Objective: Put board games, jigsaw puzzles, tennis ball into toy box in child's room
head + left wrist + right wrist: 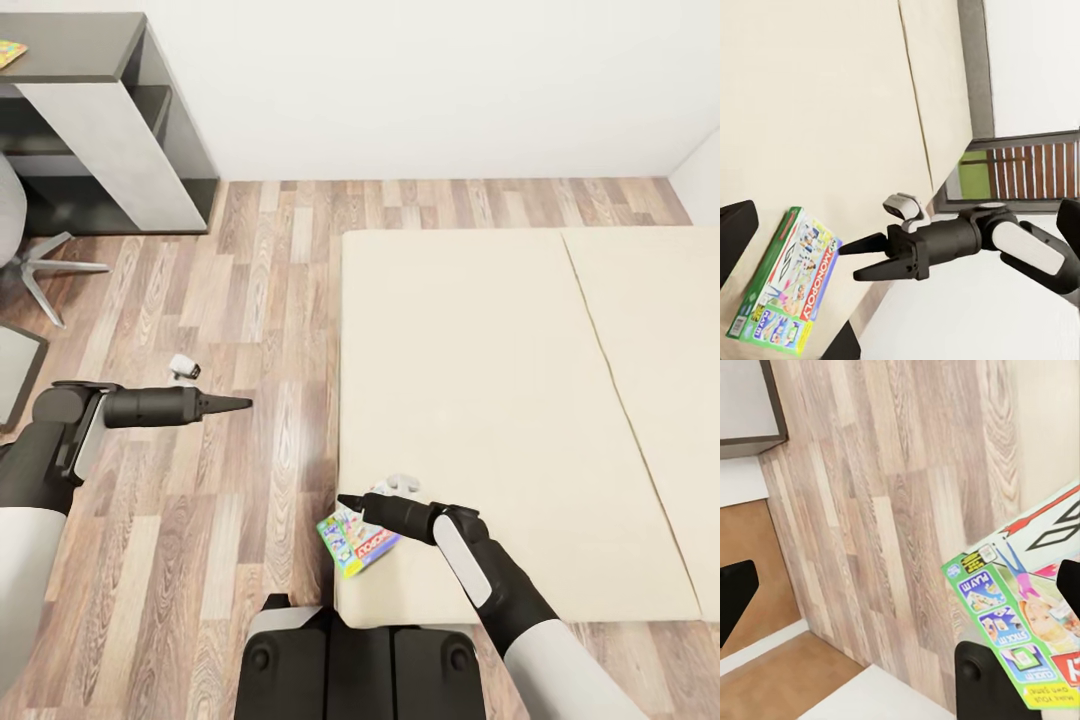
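Observation:
A board game (358, 541), a flat green and blue box with a red band, lies at the near left corner of the beige bed (480, 380), one end overhanging the floor. My right gripper (345, 500) hovers just above it, open and holding nothing. In the left wrist view the right gripper (859, 260) has its fingers spread beside the box (786, 283). In the right wrist view the box (1020, 615) lies close under one finger. My left gripper (245, 403) is over the wood floor to the bed's left, open and holding nothing.
The table's dark grey side desk with its white panel (110, 120) stands at the far left, with a flat colourful thing (10, 50) on top, cut off by the frame edge. A grey chair base (40, 265) is beside it. Wood floor lies between desk and bed.

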Controlling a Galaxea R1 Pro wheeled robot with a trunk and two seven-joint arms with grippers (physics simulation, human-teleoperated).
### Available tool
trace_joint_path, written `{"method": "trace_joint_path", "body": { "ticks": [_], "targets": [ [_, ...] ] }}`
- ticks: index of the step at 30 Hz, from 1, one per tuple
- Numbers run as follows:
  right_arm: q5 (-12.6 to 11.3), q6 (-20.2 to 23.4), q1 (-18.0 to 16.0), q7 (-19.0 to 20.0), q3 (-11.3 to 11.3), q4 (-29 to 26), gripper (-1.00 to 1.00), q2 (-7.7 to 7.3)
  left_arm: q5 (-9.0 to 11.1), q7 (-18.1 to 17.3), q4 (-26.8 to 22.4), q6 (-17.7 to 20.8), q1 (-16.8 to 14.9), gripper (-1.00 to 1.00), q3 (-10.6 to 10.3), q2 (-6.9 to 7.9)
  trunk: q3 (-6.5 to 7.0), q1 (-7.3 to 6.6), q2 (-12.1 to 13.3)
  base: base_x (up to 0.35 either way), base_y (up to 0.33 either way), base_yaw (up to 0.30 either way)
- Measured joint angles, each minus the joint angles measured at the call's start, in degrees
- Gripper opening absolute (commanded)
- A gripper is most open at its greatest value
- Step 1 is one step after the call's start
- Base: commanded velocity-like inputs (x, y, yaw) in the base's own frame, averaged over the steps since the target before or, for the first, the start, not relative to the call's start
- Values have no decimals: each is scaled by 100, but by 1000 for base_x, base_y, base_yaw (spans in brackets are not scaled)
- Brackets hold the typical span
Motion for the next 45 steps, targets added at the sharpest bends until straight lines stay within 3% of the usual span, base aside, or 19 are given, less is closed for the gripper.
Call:
{"method": "trace_joint_path", "body": {
  "ticks": [8,18,23,41,45],
  "targets": [
    [35,-15,0,-10,-2,20,100,-26,6,765,22,10,-1,100,17,-25,75,0,0,0,0,68],
    [57,-171,0,-21,-10,55,100,-49,-3,2096,30,21,-1,100,20,-418,165,0,0,0,0,61],
    [47,-192,0,-28,-11,61,100,-48,12,2552,31,23,1,100,19,-499,177,0,0,0,0,13],
    [29,-416,0,-35,-12,250,100,-33,4,2657,77,14,-4,100,16,-521,268,0,0,0,0,-69],
    [17,-431,0,-35,-11,253,100,-38,-7,3010,508,11,-44,100,25,-534,303,0,0,0,0,-103]
  ]
}}
